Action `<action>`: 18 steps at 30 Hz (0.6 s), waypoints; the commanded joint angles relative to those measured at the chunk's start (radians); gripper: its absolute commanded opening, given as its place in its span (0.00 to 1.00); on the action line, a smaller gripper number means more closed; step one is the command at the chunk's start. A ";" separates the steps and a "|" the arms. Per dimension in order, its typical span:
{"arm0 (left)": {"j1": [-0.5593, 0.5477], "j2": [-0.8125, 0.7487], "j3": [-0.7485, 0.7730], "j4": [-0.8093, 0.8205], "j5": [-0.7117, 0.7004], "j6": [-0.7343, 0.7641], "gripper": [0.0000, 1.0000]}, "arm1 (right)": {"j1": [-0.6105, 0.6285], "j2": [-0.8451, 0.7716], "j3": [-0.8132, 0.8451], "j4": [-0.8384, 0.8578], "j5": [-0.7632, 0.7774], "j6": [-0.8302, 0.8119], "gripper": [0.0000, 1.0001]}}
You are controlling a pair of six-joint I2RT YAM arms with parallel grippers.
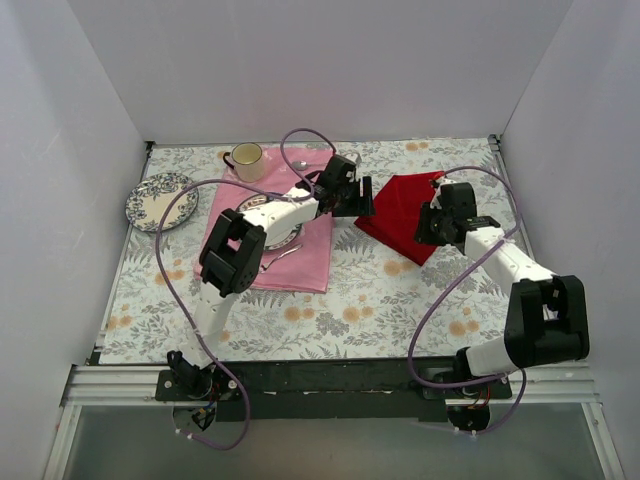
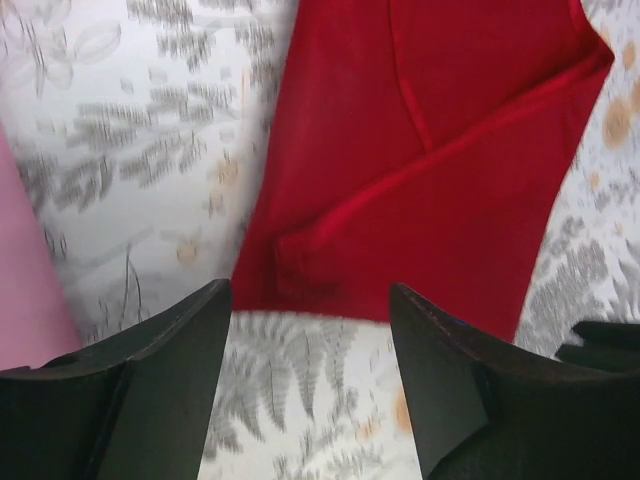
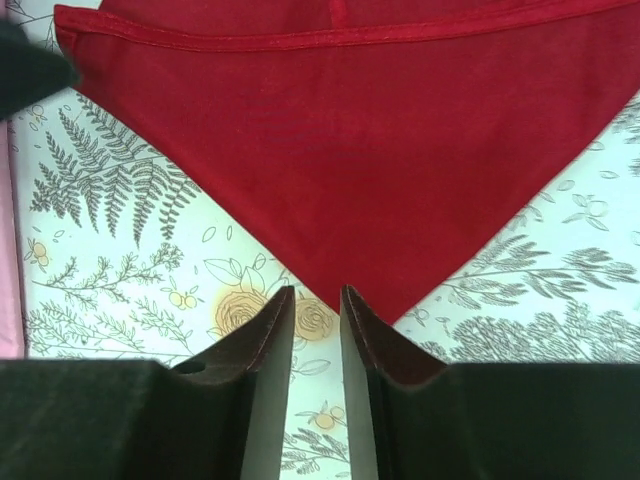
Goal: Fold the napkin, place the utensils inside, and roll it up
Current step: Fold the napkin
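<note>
The deep red napkin (image 1: 405,215) lies partly folded on the floral tablecloth at the back right. It shows in the left wrist view (image 2: 420,150) and in the right wrist view (image 3: 350,150). My left gripper (image 1: 362,203) hovers at the napkin's left corner, open (image 2: 310,300), with only tablecloth between its fingers. My right gripper (image 1: 430,225) is over the napkin's right side; its jaws (image 3: 317,292) stand a narrow gap apart with nothing in it, the napkin's point just beside the right finger. A silver utensil (image 1: 284,256) lies on the pink cloth, too small to identify.
A pale pink cloth (image 1: 300,265) with a plate (image 1: 280,238) on it lies under the left arm. A cup (image 1: 246,157) and a small spoon-like piece (image 1: 300,164) sit at the back. A patterned plate (image 1: 160,200) is at the far left. White walls enclose the table.
</note>
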 commanded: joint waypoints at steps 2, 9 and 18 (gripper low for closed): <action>0.005 0.092 0.143 -0.029 -0.104 0.079 0.63 | 0.002 0.079 0.025 0.065 -0.079 -0.005 0.29; 0.005 0.122 0.144 -0.026 -0.096 0.081 0.57 | -0.005 0.116 0.017 0.072 -0.077 -0.002 0.24; 0.005 0.099 0.095 -0.006 -0.103 0.078 0.48 | -0.008 0.079 -0.064 0.060 -0.076 0.013 0.19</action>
